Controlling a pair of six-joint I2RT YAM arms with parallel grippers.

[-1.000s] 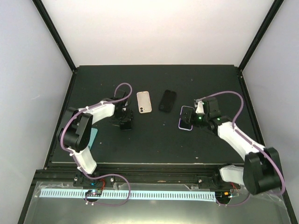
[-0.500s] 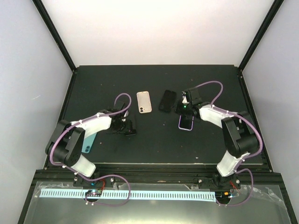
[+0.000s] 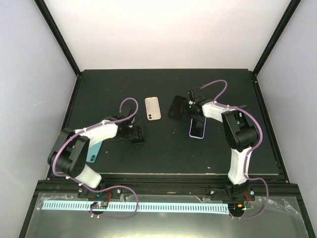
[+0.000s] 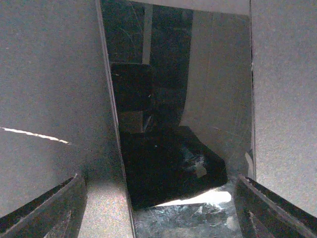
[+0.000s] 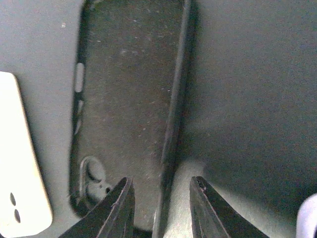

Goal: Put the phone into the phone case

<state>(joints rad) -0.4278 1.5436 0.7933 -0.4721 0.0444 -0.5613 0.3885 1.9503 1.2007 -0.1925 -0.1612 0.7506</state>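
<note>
- dusty black counter [image 3: 163,153], boxed in by white walls [image 3: 163,34] and black posts [image 3: 58,37]
- left claw [image 3: 137,138] spread wide
- right claw [image 5: 160,184] only slightly parted, straddling black phone case [image 5: 129,99] rim

Matt black plastic phone case [image 5: 129,99] on a matt, speckled table [image 5: 247,74].

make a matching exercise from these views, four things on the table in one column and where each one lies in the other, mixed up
Things
1. cream phone
2. black case
3. purple-rimmed item
4. teal item

Places
A. partly under the left arm
B. one long rim between the right gripper fingers
C. just left of the black case, apart from it
D. right of the black case, nearer the arm bases

Pairs: 1-C, 2-B, 3-D, 4-A
</note>
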